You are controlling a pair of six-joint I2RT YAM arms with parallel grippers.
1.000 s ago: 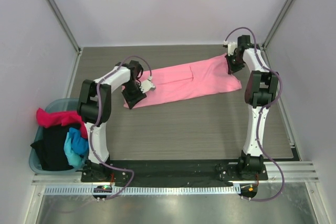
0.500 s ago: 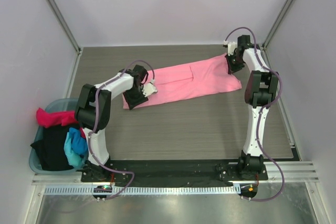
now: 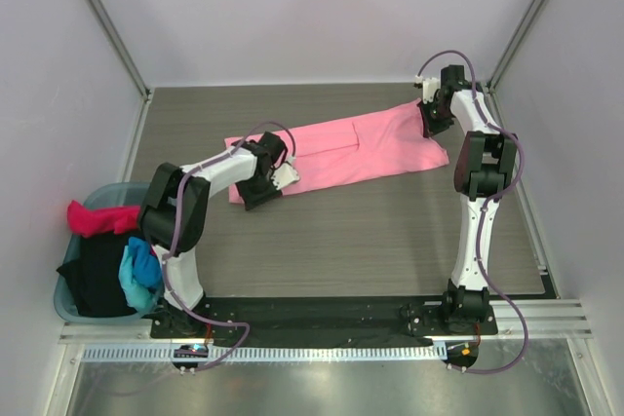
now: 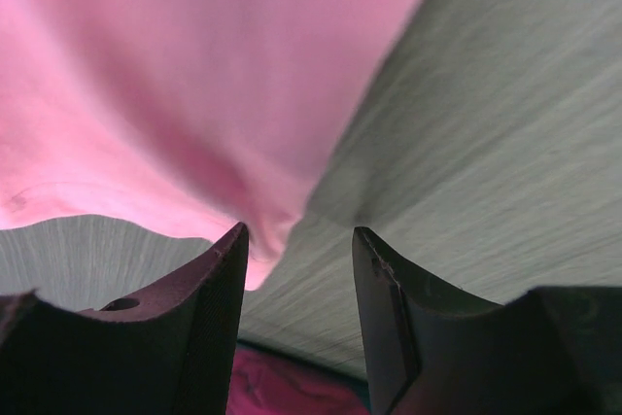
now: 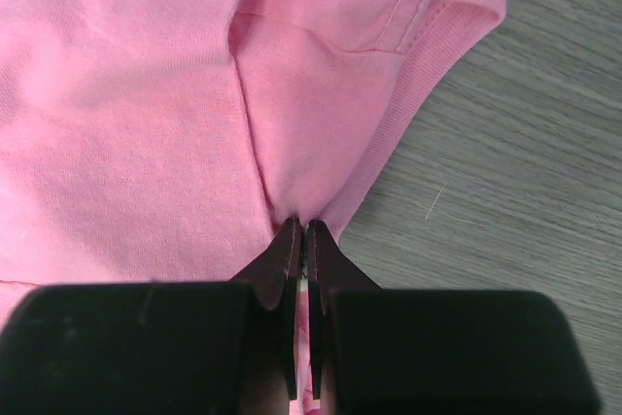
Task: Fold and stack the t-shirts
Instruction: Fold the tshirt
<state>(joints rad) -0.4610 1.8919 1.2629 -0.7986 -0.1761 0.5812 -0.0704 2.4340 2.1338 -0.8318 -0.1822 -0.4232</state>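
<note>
The light pink t-shirt (image 3: 351, 151) lies spread across the far half of the table. My left gripper (image 3: 252, 197) is open, low over the shirt's near left corner. In the left wrist view (image 4: 298, 240) that pink corner (image 4: 194, 94) hangs just beyond the tips, close to the left finger (image 4: 209, 298). My right gripper (image 3: 429, 127) is shut on the shirt's far right edge. The right wrist view (image 5: 303, 228) shows the cloth (image 5: 146, 94) pinched beside a ribbed hem (image 5: 418, 75). Magenta (image 3: 97, 218), black (image 3: 96, 275) and bright blue (image 3: 141, 270) t-shirts lie in the basket.
A teal plastic basket (image 3: 64, 301) stands off the table's left near corner, and its rim and the magenta cloth (image 4: 282, 391) show in the left wrist view. Grey walls and metal posts close in the table on three sides.
My left gripper has slid a little nearer along the shirt's near left corner. The right arm and the shirt's right end have not moved.
</note>
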